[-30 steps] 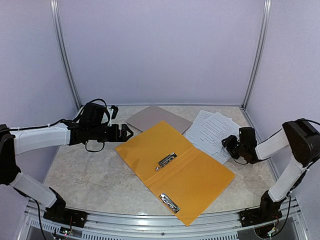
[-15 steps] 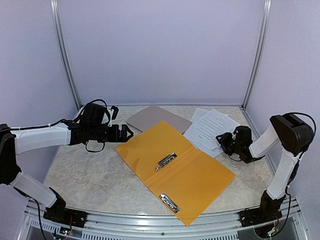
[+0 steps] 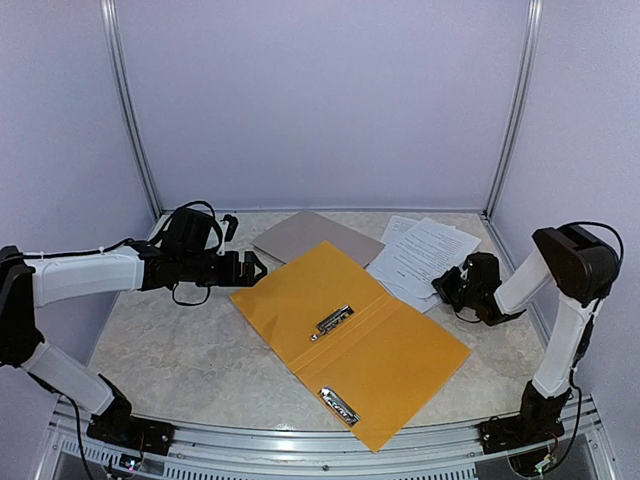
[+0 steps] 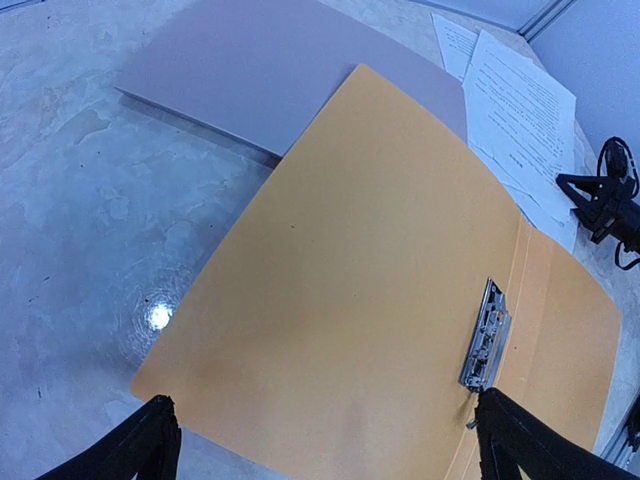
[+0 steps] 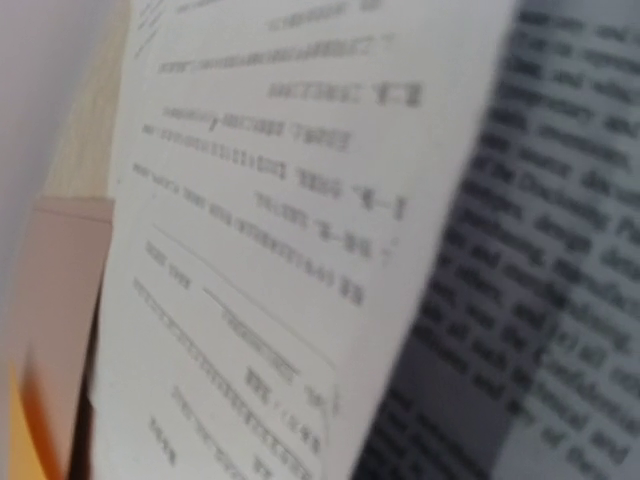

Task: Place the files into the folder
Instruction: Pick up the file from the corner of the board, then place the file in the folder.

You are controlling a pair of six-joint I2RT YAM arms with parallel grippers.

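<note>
The right gripper (image 3: pixel 446 288) has its jaws closed tight on the near edge of the loose white printed paper sheets (image 3: pixel 425 252). The sheets lie fanned on the pale marbled table (image 3: pixel 170 350), just beside the far-right edge of the open flat orange plastic folder (image 3: pixel 350 335). The left gripper (image 3: pixel 252 268) hangs at the folder's far-left edge, its jaws spread fully wide and holding nothing.

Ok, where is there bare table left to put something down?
Biggest bare patch: the near left table, between the left arm and the orange folder. A smaller one sits near right, between the folder and the right arm's base. Back right is crowded: the files, grey board and right hand bunch together there.
</note>
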